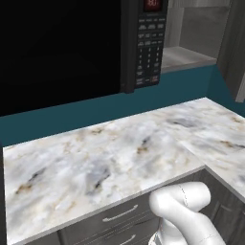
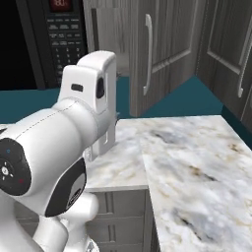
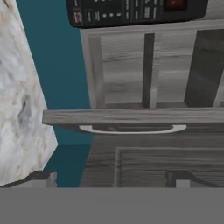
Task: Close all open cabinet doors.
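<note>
One cabinet door [image 2: 165, 54] stands swung open beside the microwave, its long silver handle [image 2: 146, 54] upright. The bare shelf inside the cabinet [image 1: 189, 55] shows behind it. In the rolled hand view the open door's edge [image 3: 131, 116] runs across the middle with the handle [image 3: 131, 129] just under it and the cabinet interior [image 3: 122, 74] above. My gripper [image 3: 111, 180] is open and holds nothing, its fingertips [image 3: 43, 177] well short of the door. My hand [image 2: 91, 83] hovers over the counter, left of the door. The doors on the right wall [image 2: 224, 44] are shut.
The black microwave [image 1: 62, 48] hangs over the marble counter [image 1: 105, 158], which turns a corner to the right [image 2: 197, 162]. A teal wall runs behind it. Grey drawer fronts [image 1: 119, 217] sit under the counter edge. My own arm [image 2: 54, 157] blocks much of the right base view.
</note>
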Controlling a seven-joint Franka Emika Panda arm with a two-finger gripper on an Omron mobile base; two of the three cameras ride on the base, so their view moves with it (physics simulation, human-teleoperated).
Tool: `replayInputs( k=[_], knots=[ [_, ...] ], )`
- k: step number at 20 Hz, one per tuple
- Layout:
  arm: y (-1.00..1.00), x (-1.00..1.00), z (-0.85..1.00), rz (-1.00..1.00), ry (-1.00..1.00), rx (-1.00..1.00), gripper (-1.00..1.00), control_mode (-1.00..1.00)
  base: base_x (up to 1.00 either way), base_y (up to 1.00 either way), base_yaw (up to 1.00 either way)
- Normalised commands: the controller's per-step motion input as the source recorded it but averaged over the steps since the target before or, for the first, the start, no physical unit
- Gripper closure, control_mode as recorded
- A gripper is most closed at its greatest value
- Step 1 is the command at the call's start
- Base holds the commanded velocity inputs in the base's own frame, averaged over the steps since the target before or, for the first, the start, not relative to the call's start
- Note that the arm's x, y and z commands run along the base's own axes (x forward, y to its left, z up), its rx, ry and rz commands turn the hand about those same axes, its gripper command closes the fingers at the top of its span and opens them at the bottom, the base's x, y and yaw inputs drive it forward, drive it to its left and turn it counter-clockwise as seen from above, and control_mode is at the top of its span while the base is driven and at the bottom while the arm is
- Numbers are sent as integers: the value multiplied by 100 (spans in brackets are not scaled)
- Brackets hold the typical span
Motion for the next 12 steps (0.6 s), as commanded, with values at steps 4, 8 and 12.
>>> replayInputs(
  k=[4,8,12],
  knots=[
    [0,39,-18,0,8,0,-100,-100,0,0,0],
    [0,29,-17,0,5,0,-100,-100,0,0,0],
    [-12,31,-9,0,5,0,-100,-100,0,0,0]
  ],
)
